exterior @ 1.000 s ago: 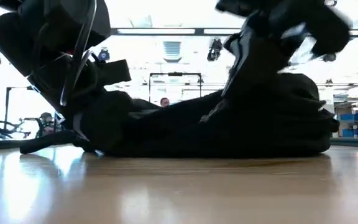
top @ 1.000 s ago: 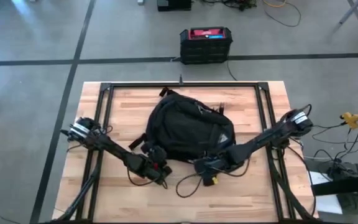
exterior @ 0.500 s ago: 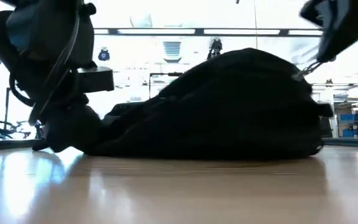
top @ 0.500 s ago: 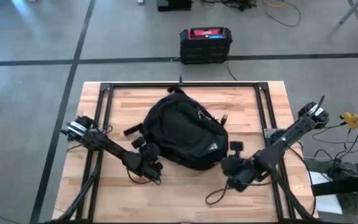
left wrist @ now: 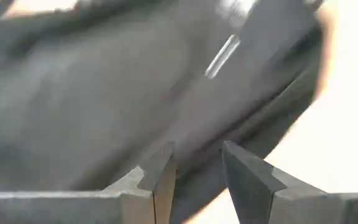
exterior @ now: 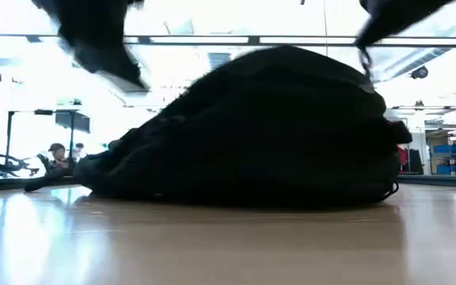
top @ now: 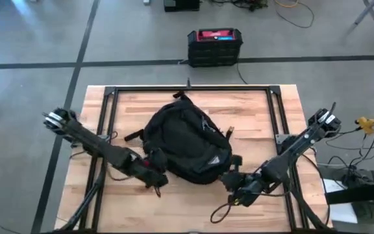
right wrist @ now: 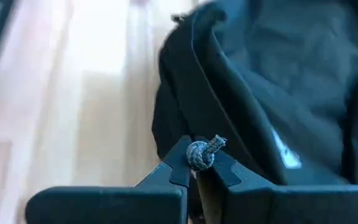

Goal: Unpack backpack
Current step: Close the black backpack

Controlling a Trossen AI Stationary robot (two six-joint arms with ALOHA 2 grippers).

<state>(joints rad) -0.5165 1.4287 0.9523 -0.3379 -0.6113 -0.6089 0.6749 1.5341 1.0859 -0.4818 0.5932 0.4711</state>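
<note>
Your backpack point(top: 186, 146) lies near the middle of the butcher-block table point(top: 258, 104), a rounded mound of soft black fabric with a pale triangular logo point(top: 215, 158) on the side facing the front edge. A black strap point(top: 133, 136) trails off its left side onto the wood, and a carry loop point(top: 179, 95) pokes out at the far end. From table height the pack reads as a dark, slumped dome with creased folds, resting flat on the glossy pale planks.

Your left gripper point(top: 156, 179) is raised above the table at the pack's front left corner, just beside the fabric. In its wrist camera the two dark wedge-shaped fingers point(left wrist: 157, 177) stand a narrow gap apart with nothing between them, the blurred grey cloth of the pack right ahead.

Your right gripper point(top: 234, 182) is at the pack's front right corner, just beside the edge below the logo. Its wrist camera shows the finger pads point(right wrist: 179, 165) pinched together on a knotted grey cord pull point(right wrist: 202, 152), the braided knot standing up above the tips, with the pack's folded black rim and a pale patch of the logo behind it.

Beyond the table's far edge, a rigid black box with a red top point(top: 215, 45) stands on the grey floor. A black cable point(top: 221, 211) loops on the wood under the right arm.
</note>
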